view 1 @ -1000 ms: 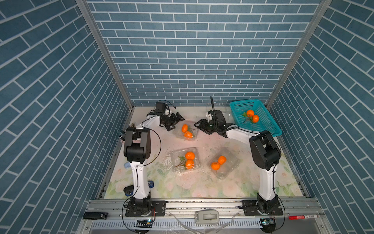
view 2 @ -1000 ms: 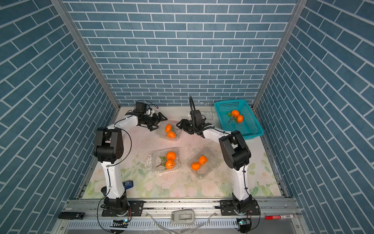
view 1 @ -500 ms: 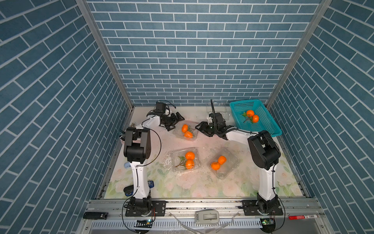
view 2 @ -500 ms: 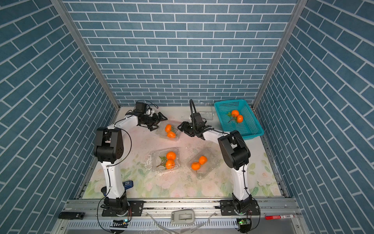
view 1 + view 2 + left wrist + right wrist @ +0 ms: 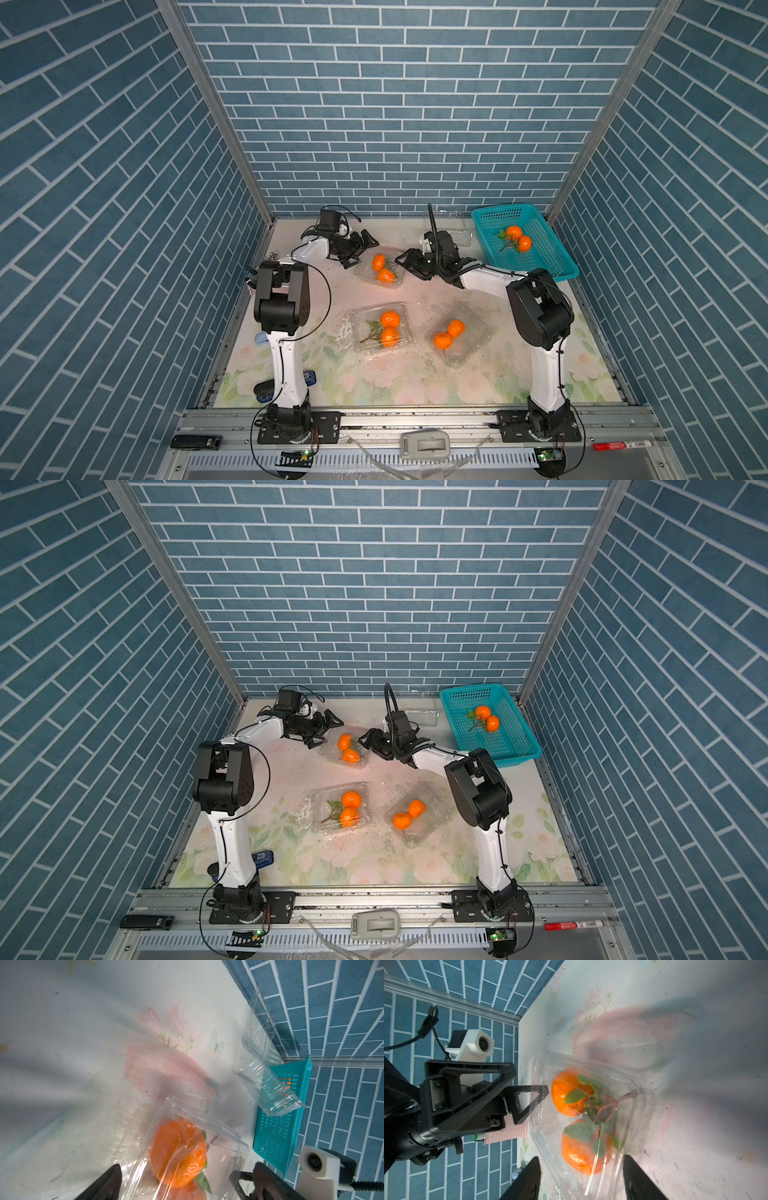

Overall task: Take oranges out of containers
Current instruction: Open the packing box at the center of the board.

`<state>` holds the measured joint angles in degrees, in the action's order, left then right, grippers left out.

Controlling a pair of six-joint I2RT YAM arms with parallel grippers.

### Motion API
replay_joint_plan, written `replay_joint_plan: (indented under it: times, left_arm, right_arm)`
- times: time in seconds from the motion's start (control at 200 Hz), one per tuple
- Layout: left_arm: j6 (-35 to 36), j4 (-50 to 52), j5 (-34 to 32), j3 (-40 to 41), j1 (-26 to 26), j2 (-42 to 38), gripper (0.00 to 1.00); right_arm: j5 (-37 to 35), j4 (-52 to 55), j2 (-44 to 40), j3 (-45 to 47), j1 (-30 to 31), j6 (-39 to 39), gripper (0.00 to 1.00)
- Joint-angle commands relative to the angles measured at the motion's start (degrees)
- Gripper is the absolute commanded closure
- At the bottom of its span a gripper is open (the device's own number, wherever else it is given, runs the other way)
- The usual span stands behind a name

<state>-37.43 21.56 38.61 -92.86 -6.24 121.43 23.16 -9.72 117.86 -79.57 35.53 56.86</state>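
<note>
That clear clamshell (image 5: 364,275) between the two tools, mandarin pair (image 5: 378,262) inside, looks light, flimsy and slick, so I'd pinch the stiffer rim, not the walls. Left tool (image 5: 362,252) gapes wide around one end, right tool (image 5: 405,268) sits half-open at the other, and neither's gripping anything.

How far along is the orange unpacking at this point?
Done: one pair of oranges lies in the teal basket, an empty container beside it. In hand: left claw and right claw, both open, flank the far container; no orange gripped. Left: its oranges plus two near containers, each holding two.
</note>
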Motion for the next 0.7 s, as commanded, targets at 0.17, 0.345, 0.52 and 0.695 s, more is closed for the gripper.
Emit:
replay_joint_plan:
  times: [0.17, 0.345, 0.52, 0.695]
  left_arm:
    - [-0.34, -0.81, 0.85, 0.57, -0.09, -1.19, 0.01]
    - [-0.58, -1.17, 1.19, 0.75, -0.09, -1.24, 0.01]
    - [-0.92, -1.52, 1.64, 0.75, -0.04, -1.37, 0.01]
    - [-1.66, -2.66, 2.16, 1.32, 0.00, -1.46, 0.01]
  right_arm:
    - [1.40, -7.59, 2.00, -0.81, 0.20, 7.45, 0.38]
    - [1.89, -14.35, 3.41, 0.50, 0.21, 14.39, 0.40]
    - [1.26, -19.38, 3.78, 2.70, 0.15, 19.35, 0.41]
    - [1.14, -21.49, 4.45, 3.30, 0.24, 21.63, 0.44]
